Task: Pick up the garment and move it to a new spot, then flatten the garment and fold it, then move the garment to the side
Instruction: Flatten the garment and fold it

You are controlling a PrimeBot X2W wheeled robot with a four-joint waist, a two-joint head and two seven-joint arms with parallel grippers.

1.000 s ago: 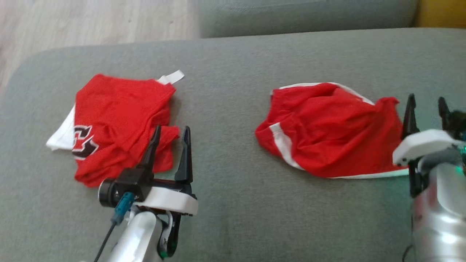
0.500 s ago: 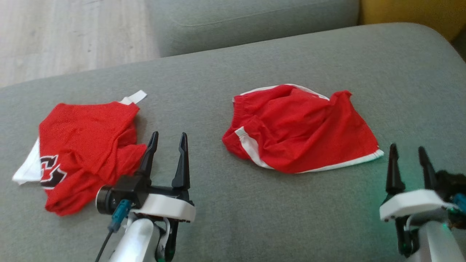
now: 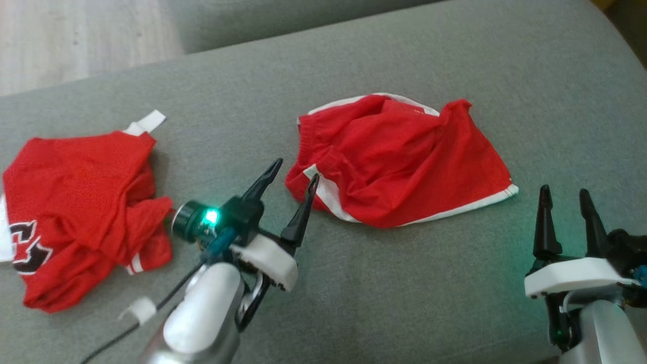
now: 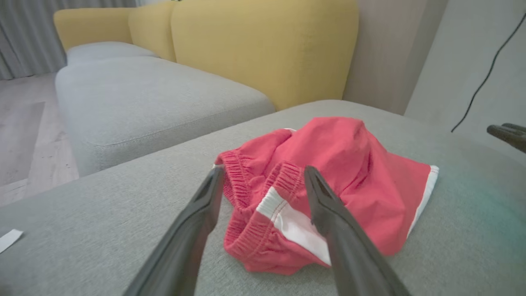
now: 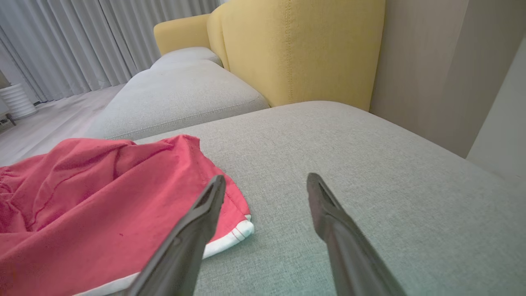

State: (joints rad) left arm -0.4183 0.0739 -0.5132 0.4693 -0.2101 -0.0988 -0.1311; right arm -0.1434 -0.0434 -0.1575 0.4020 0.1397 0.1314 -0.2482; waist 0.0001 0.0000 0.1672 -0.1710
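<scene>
Two grippers stand with their jaws spread wide and nothing between them. In the head view the left gripper point(image 3: 297, 169) reaches up and to the right from the lower middle of the frame on its slanted pale forearm point(image 3: 207, 313). The right gripper point(image 3: 564, 189) stands upright at the lower right, fingers pointing up the frame. The crumpled red fabric shorts point(image 3: 404, 162), with white side stripe and hem, lie on the grey upholstered cushion point(image 3: 404, 293) at centre frame. The left fingertips sit at the elastic waistband corner, and whether they touch it is hard to tell. The right fingertips are near the white-trimmed hem corner, apart from it. A rumpled red jersey point(image 3: 76, 212) with white trim and black lettering lies at the left, cut off by the frame edge.
</scene>
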